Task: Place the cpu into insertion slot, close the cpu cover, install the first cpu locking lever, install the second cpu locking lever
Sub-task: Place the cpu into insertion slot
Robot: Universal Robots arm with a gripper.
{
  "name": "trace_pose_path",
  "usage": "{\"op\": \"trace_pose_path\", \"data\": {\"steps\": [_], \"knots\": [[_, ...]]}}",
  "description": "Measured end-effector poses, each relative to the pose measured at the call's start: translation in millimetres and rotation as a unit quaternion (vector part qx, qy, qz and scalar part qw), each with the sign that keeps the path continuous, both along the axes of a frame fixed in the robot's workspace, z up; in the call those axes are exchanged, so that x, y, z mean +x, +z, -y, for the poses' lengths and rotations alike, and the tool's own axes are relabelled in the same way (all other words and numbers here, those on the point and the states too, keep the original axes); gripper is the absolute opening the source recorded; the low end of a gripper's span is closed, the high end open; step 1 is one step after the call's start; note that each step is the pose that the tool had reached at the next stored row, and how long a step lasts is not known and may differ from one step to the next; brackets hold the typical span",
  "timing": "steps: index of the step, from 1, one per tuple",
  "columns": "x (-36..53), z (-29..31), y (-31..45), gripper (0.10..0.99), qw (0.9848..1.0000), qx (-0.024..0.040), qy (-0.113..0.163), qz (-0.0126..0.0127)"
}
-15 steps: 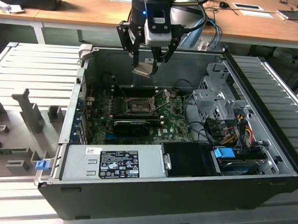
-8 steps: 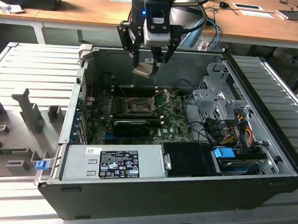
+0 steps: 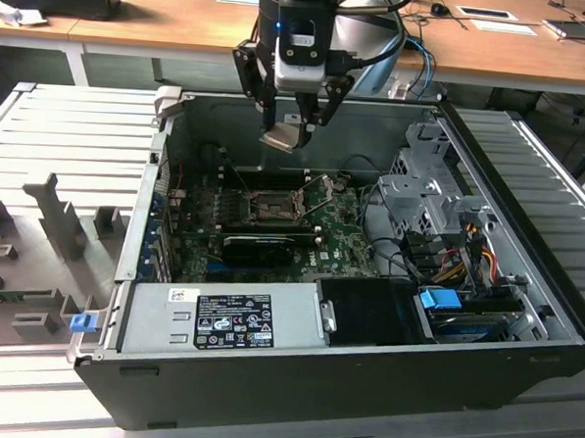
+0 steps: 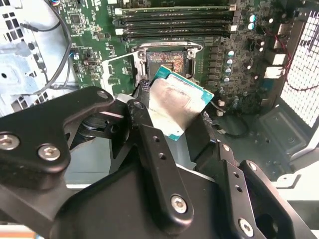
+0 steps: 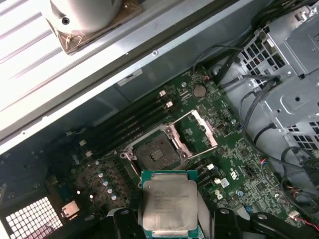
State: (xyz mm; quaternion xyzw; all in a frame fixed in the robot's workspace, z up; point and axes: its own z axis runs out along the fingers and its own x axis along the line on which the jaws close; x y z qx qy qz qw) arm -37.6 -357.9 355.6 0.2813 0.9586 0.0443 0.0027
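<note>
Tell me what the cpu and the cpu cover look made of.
cpu: pale silvery metal lid, matte with dull sheen, on a green board edge. cpu cover: thin grey metal frame, probably stamped steel, glinting along its edges.

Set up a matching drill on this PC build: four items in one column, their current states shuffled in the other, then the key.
Items
1. cpu
2. cpu cover
3. insertion slot
4. gripper

States
A. swung open
B. shut on the cpu
C. bare, nothing seated in it
D. held in the air over the motherboard

Pairs: 1-D, 2-A, 3-C, 4-B
</note>
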Motion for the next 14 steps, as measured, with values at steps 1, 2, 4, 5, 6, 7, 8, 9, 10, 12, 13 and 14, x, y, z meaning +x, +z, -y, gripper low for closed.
{"op": "trace_pose_path", "data": {"steps": [1, 2, 4, 5, 6, 7, 8, 9, 10, 12, 13, 14], "knots": [[0.0, 0.0, 0.0, 0.529, 1.0, 0.0, -0.004, 0.0], [0.0, 0.0, -0.1, 0.529, 1.0, 0.0, -0.009, 0.0], [-0.1, -0.1, -0.5, 0.529, 0.9999, 0.0, -0.014, 0.0], [-0.1, -0.1, -0.8, 0.529, 0.9999, 0.0, -0.014, 0.0], [-0.1, 0.0, -1.2, 0.529, 0.9999, -0.0001, -0.015, 0.0], [-0.1, 0.0, -1.6, 0.529, 0.9999, 0.0, -0.015, 0.0], [-0.1, 0.0, -1.9, 0.529, 0.9999, 0.0, -0.015, 0.0], [-0.2, 0.1, -2.2, 0.529, 0.9999, -0.0001, -0.015, 0.0], [-0.2, 0.1, -2.4, 0.529, 0.9999, -0.0001, -0.015, 0.0], [-0.2, 0.1, -2.7, 0.529, 0.9999, 0.0, -0.015, 0.0], [-0.2, 0.1, -3.0, 0.529, 0.9999, 0.0, -0.015, 0.0], [-0.1, 0.1, -3.1, 0.529, 0.9999, 0.0, -0.015, 0.0]]}}
